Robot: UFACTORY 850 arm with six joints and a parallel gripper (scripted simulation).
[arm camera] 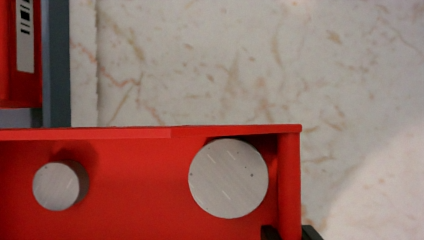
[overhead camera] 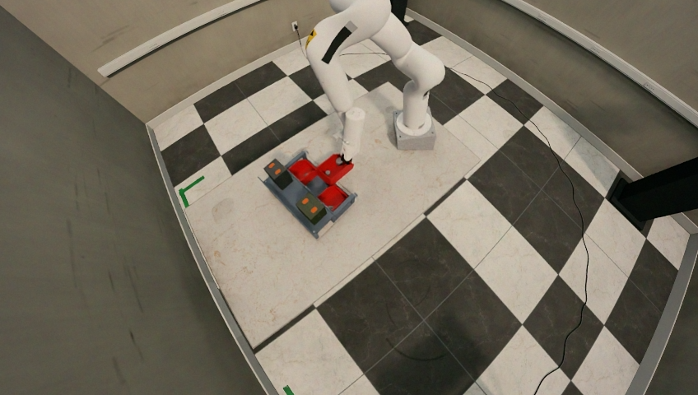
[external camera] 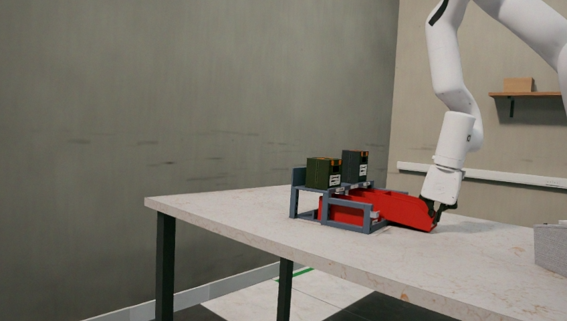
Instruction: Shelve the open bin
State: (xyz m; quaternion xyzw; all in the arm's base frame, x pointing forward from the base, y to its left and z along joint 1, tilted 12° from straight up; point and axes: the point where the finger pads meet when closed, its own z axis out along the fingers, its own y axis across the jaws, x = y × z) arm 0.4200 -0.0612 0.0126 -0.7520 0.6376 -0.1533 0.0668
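the claw (overhead camera: 346,160) (external camera: 435,217) (arm camera: 290,234) is pinching the front wall of the red bin (overhead camera: 342,171) (external camera: 405,210) (arm camera: 135,175), probably because that end stays outside the shelf (overhead camera: 290,192) (external camera: 325,208) (arm camera: 59,65) and leaves the back free to lead. the bin is at the gap between the other bins (overhead camera: 303,171) (overhead camera: 333,197), mostly outside, its front end low near the counter (overhead camera: 392,205) (external camera: 239,223) (arm camera: 240,60) and its back raised. that tilt looks meant to carry the back over the front lip, though under a low board it can't be too steep. the big disc (overhead camera: 338,160) (arm camera: 228,178) lies by the front wall, the small disc (arm camera: 60,185) farther back; both are in the bin, and a gentle slope should help keep them there. next it likely wants easing inward, then levelling, so the front can drop behind the lip. catching the board or a neighbour is the risk.
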